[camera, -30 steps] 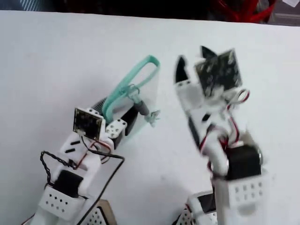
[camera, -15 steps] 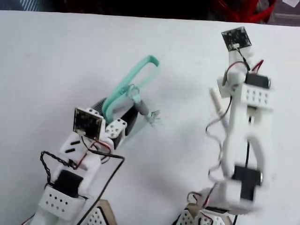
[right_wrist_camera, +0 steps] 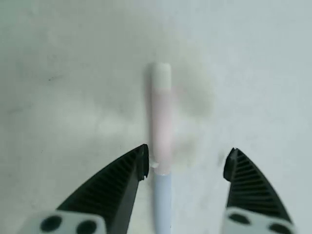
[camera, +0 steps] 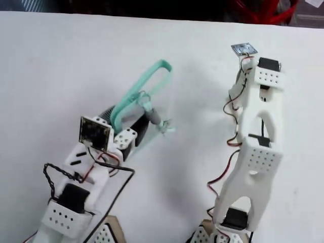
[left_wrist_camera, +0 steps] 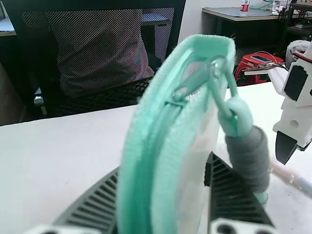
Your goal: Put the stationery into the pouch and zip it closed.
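Observation:
My left gripper (camera: 129, 132) is shut on the clear pouch (camera: 158, 98) and holds it upright on edge, its teal zipper (left_wrist_camera: 163, 146) on top. A grey charm (left_wrist_camera: 247, 157) hangs from the zipper pull. The pen (right_wrist_camera: 161, 127), with a white cap, pink body and pale blue end, lies on the white table. My right gripper (right_wrist_camera: 187, 158) hangs open just above it, one finger on each side, not touching. The right arm (camera: 258, 116) stretches out to the right of the pouch. In the left wrist view the pen (left_wrist_camera: 291, 178) lies beyond the pouch, under the right arm's black fingertip (left_wrist_camera: 284, 146).
The white table (camera: 61, 61) runs wide and bare to the left and far side. A black mesh chair (left_wrist_camera: 97, 48) and dark furniture stand past the far edge. Loose wires (camera: 234, 109) hang along the right arm.
The right arm swung from near the pouch out to the right and stretched forward, lowering its open gripper over the pen. The left arm and pouch stayed still.

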You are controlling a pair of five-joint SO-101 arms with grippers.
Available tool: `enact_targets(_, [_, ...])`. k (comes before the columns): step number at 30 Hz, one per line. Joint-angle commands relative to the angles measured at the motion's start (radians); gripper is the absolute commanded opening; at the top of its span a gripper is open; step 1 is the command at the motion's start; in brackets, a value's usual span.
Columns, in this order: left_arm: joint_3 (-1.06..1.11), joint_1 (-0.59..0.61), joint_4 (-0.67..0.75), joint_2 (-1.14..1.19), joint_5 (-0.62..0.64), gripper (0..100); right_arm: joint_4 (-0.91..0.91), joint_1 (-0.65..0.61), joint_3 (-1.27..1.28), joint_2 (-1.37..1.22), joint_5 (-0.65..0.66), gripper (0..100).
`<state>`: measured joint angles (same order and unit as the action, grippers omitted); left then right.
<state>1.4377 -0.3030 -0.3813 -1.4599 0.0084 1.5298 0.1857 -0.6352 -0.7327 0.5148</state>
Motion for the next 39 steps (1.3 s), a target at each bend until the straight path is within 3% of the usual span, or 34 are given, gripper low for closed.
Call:
enact_targets(1, [-0.008,0.007,0.029,-0.007,0.005,21,0.025,-0.024,-0.057,0.008,0.002,24.2])
enact_targets(6, [-0.008,0.007,0.029,-0.007,0.005,21,0.064,-0.064,-0.052,0.041,0.005,24.3])
enact_targets(12, [-0.008,0.007,0.029,-0.007,0.005,21,-0.036,-0.076,-0.057,-0.036,0.002,23.6])
enact_targets(21, [-0.006,-0.01,0.028,-0.005,0.003,21,-0.116,-0.056,-0.063,-0.156,0.005,1.2])
enact_targets(30, [-0.006,-0.01,0.026,-0.005,0.003,21,0.042,-0.085,-0.061,0.231,0.0,1.8])
enact_targets(39, [-0.006,-0.005,0.026,-0.008,0.003,21,0.194,-0.194,-0.023,0.628,-0.02,1.8])
